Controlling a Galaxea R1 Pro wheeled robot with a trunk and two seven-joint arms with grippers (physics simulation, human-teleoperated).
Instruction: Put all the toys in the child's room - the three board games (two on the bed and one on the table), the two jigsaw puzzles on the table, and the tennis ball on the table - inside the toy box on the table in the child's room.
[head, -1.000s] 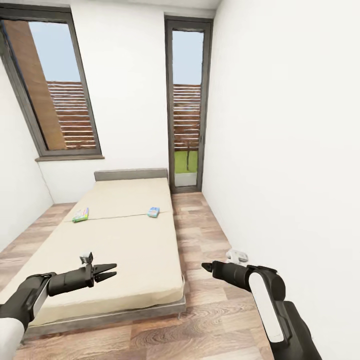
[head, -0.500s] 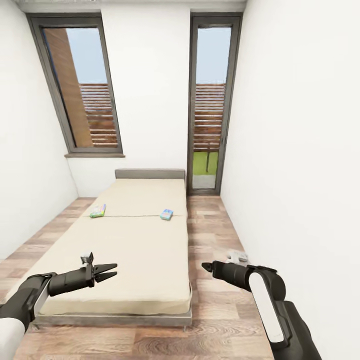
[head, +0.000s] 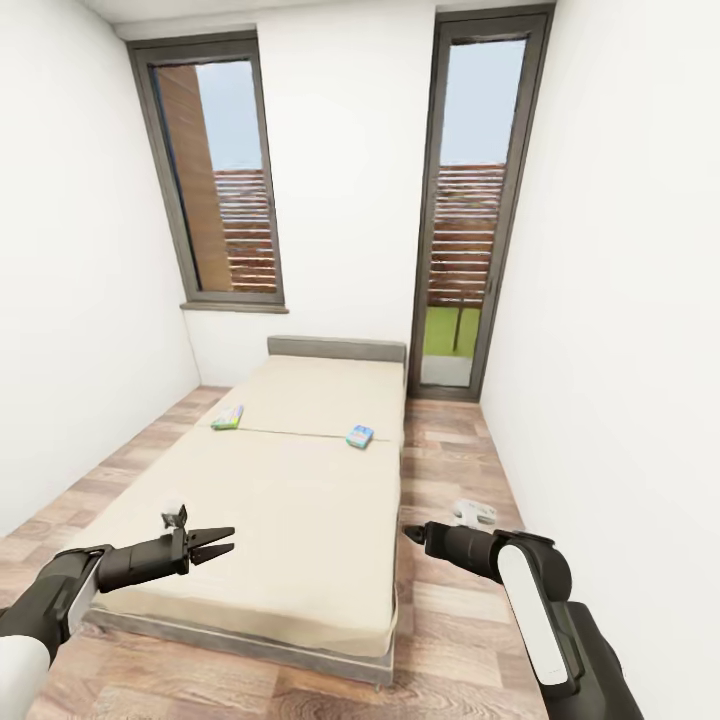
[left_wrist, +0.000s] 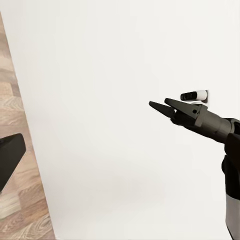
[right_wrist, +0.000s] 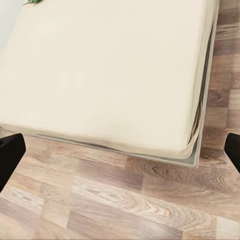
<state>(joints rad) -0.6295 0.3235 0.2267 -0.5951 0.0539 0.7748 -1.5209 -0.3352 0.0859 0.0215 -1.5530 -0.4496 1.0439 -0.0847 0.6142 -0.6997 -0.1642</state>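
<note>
Both arms reach out empty over the foot of the bed (head: 270, 490) in a narrow white-walled room. The left gripper (head: 222, 541) hangs above the mattress's near left corner, its jaws open in a V with nothing between them. The right gripper (head: 408, 533) is beside the bed's near right edge, above the wood floor (head: 450, 470); in the left wrist view its jaws (left_wrist: 159, 106) stand open, a clear gap between them, touching nothing, with the bare white wall behind. In the right wrist view only two dark finger edges show at the sides, well apart in the frame, with the bed's foot corner and the floor planks between them. Two board games lie on the bed, near the seam across the mattress and toward the grey headboard (head: 337, 348): the green-and-white game (head: 228, 418) at the left edge, the blue game (head: 360, 436) toward the right edge, well apart from each other and far from both grippers. Any lettering on the boxes is too small to read. A small white camera is mounted on the right gripper's wrist. Behind the headboard stand a tall window (head: 220, 190) and a glazed door (head: 468, 220).
</note>
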